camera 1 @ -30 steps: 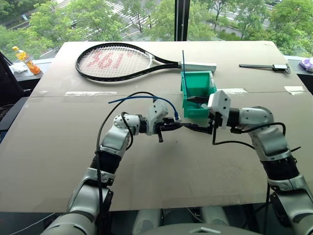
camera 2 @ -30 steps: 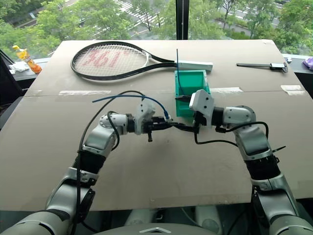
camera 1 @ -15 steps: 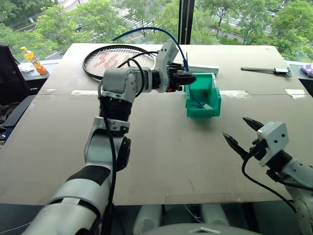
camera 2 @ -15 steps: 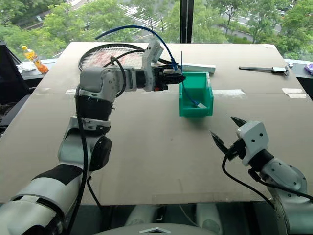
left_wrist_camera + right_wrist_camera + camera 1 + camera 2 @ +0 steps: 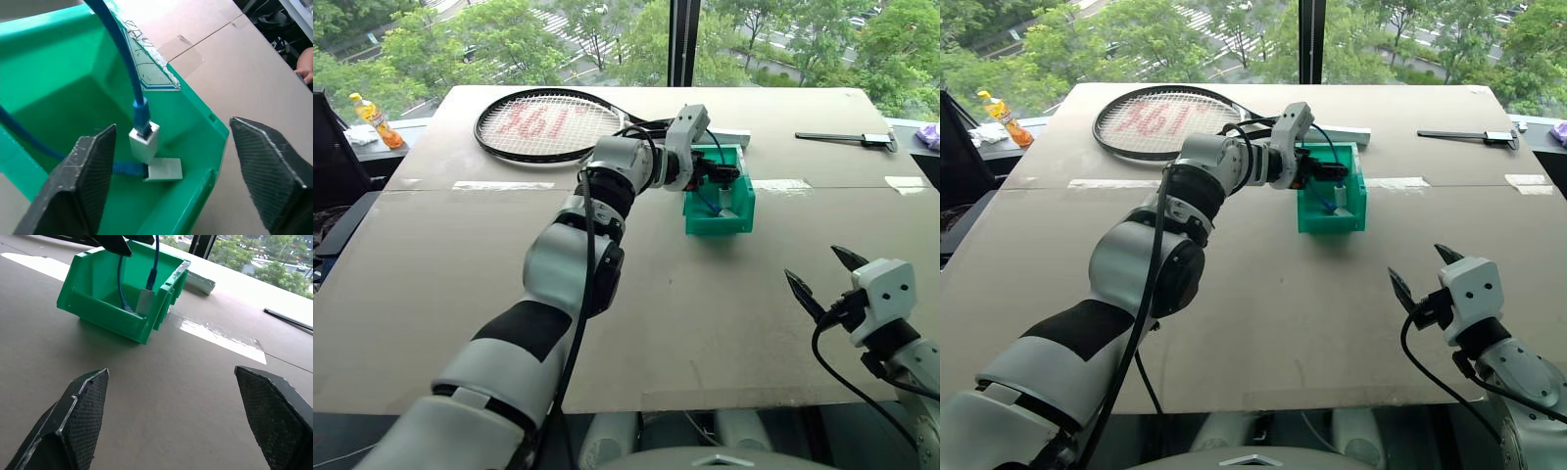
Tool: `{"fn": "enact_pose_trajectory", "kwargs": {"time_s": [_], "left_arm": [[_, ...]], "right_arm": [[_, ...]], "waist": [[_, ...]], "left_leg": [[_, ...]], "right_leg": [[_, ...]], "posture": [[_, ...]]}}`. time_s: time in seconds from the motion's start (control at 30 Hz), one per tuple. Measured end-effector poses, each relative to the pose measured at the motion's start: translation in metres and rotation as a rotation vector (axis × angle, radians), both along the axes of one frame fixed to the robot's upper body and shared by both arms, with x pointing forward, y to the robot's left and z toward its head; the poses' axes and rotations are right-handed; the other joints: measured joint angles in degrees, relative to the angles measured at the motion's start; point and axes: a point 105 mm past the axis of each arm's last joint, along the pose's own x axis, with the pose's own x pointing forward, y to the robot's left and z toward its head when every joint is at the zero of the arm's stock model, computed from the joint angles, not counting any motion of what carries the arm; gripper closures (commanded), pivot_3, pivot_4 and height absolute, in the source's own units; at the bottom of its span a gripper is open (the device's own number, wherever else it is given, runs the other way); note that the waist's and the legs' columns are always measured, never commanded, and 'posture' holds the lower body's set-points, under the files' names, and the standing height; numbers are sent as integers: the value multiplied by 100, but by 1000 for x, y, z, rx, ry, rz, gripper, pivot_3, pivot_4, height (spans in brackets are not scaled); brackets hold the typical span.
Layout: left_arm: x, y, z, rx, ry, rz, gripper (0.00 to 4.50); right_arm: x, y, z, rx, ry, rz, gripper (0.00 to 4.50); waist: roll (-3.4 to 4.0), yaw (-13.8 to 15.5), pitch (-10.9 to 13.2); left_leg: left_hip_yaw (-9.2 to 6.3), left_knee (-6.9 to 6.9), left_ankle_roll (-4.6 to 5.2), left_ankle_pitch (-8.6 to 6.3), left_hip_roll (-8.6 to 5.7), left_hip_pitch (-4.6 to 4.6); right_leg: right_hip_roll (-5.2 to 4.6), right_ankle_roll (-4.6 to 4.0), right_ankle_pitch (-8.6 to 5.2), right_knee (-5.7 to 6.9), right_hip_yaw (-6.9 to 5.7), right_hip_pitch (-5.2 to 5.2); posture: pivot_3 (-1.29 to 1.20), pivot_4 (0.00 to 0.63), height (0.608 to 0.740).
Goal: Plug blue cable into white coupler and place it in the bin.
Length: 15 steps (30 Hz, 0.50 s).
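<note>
White coupler (image 5: 144, 143) upright, socket upward

Broad tan desk (image 5: 431, 294), strips of clear tape (image 5: 502, 185) along seam running across it. Beyond far edge, big window with dark upright frame post (image 5: 683, 42), green treetops (image 5: 499, 39) and street outside, daylight flooding in. Orange drink bottle (image 5: 375, 119) on side ledge at left. Dark chair back (image 5: 331, 157) at left edge.
</note>
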Motion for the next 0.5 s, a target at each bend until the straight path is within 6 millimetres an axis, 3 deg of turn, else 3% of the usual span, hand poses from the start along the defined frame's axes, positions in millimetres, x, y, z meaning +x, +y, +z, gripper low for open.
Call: {"fn": "enact_pose_trajectory", "kwargs": {"time_s": [0.17, 0.3, 0.4, 0.5], "left_arm": [[-6, 25, 18, -22, 52, -34, 49], [-29, 63, 31, -104, -77, -95, 49], [-47, 78, 20, -110, -283, -99, 49], [-66, 97, 1, -130, -357, -94, 49]], "right_arm": [[4, 2, 3, 7, -13, 13, 434], [15, 6, 5, 10, -20, 60, 434], [22, 6, 7, 1, -25, 89, 434], [29, 5, 9, -9, -26, 120, 434]], "waist": [[3, -64, 1], [15, -145, 2], [17, -83, 1], [17, -36, 1]], "left_leg": [[-2, -1, 0, 0, 4, 1], [19, -25, -5, 3, 22, 21], [22, -31, -32, 18, 22, 22], [22, -31, -35, 20, 20, 12]], "right_leg": [[1, -2, 0, 3, 0, 0], [-3, -24, 13, 7, 28, -5], [-14, -27, 15, 7, 47, -8], [-14, -28, 16, 5, 52, -17]], "posture": [[0, 150, 740], [0, 150, 740], [0, 150, 740], [0, 150, 740]]}}
